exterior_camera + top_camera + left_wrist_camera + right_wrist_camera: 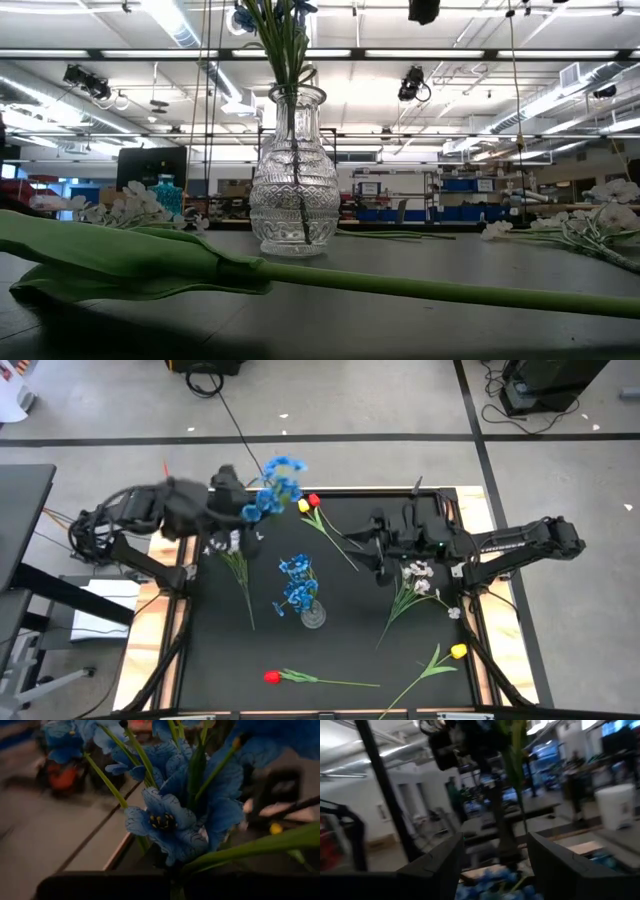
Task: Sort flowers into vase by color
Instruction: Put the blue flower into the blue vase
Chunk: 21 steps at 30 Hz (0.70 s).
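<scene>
My left gripper (243, 510) hovers over the table's far left, shut on a bunch of blue flowers (280, 480) whose heads fill the left wrist view (170, 815). A clear glass vase (313, 615) stands mid-table with blue flowers (298, 585) in it; in the low view its stems (285, 40) rise from the vase's neck (295, 100). My right gripper (372, 550) hangs open to the right of the vase, with nothing between its fingers (440, 865). Red and yellow tulips (310, 503), white sprigs (420, 580), a yellow tulip (458, 651) and a red tulip (271, 677) lie on the mat. My left gripper holds the blue bunch by its green stems just below the heads (175, 870); the flowers themselves hide the fingers' exact place. The heads stick out beyond the fingers toward the table's far right (285, 470). The bunch is lifted clear of the table, and a stem hangs below (517, 785).
Another green-stemmed sprig (238, 575) lies left of the vase. The red tulip's stem and leaf (120, 260) stretch across the table's near side. The black mat (200, 660) is bordered by a wooden frame (150, 620).
</scene>
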Each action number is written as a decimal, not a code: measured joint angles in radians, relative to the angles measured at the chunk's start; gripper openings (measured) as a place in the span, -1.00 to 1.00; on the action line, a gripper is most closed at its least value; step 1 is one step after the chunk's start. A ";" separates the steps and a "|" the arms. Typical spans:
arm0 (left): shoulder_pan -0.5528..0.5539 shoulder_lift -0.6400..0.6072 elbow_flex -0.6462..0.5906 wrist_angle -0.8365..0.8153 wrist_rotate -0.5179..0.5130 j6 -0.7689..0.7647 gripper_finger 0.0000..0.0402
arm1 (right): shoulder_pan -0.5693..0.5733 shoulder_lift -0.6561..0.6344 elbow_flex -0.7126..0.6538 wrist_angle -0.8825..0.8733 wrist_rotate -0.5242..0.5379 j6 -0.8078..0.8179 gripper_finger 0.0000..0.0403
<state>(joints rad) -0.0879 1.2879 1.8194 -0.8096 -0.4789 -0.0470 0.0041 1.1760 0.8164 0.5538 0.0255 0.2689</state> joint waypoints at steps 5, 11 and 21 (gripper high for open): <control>0.121 0.024 0.000 0.147 0.222 0.062 -0.90 | -0.038 0.006 0.065 -0.039 0.004 -0.061 0.15; 0.200 0.068 -0.002 0.196 0.425 0.063 -0.90 | -0.107 0.102 0.288 -0.253 -0.017 -0.181 0.27; 0.209 0.115 -0.001 0.269 0.504 0.085 -0.90 | -0.179 0.256 0.553 -0.421 -0.224 -0.166 0.31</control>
<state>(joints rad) 0.1215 1.4032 1.8183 -0.5411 0.0251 0.0377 -0.1753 1.4318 1.3692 0.1327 -0.1986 0.1032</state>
